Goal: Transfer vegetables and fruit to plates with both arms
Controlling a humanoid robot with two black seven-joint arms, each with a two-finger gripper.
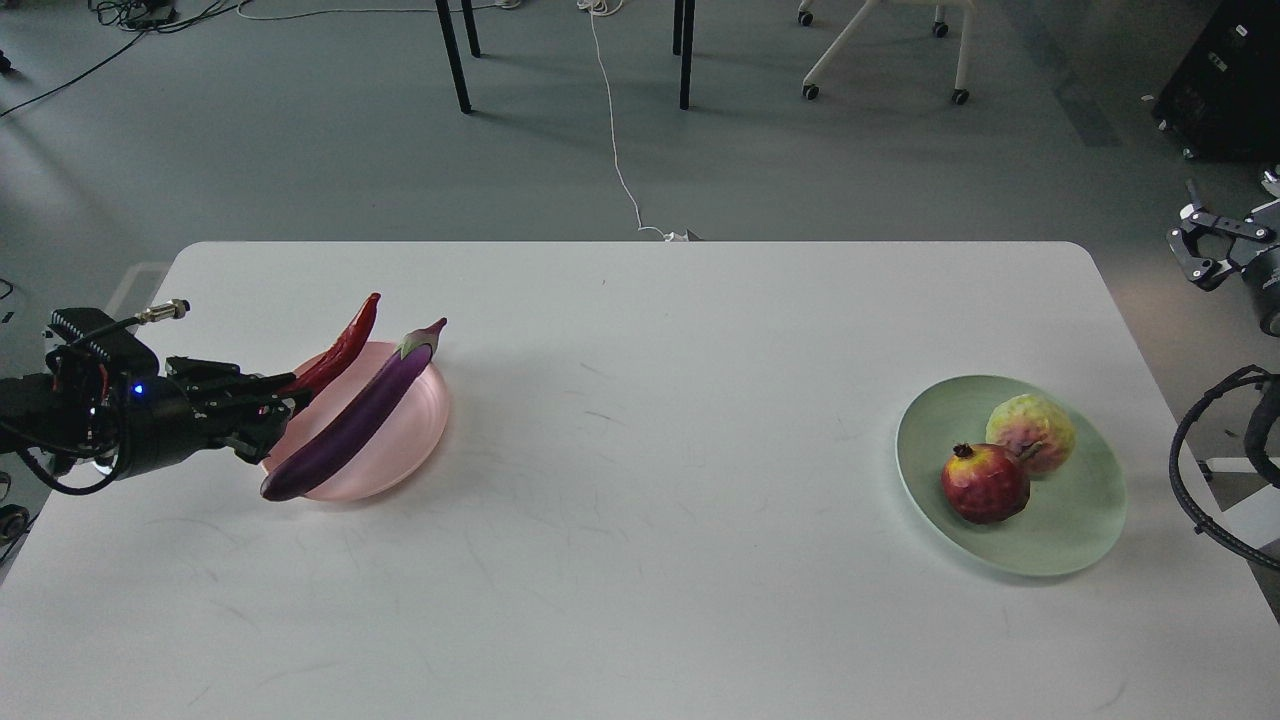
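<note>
My left gripper (272, 403) is shut on the stem end of the red chili pepper (342, 346) and holds it tilted over the far left part of the pale pink plate (413, 436). The purple eggplant (358, 414) lies slantwise across that plate, both ends past the rim. The dark-red pomegranate (984, 483) and the bumpy yellow-green fruit (1030, 432) rest side by side on the pale green plate (1070, 525) at the right. My right gripper (1194, 250) is off the table at the far right edge, fingers apart and empty.
The white table (640, 560) spans the view. A black cable loop (1200, 470) of my right arm hangs past the table's right edge. Chair and table legs and a white cable (615, 140) are on the floor behind.
</note>
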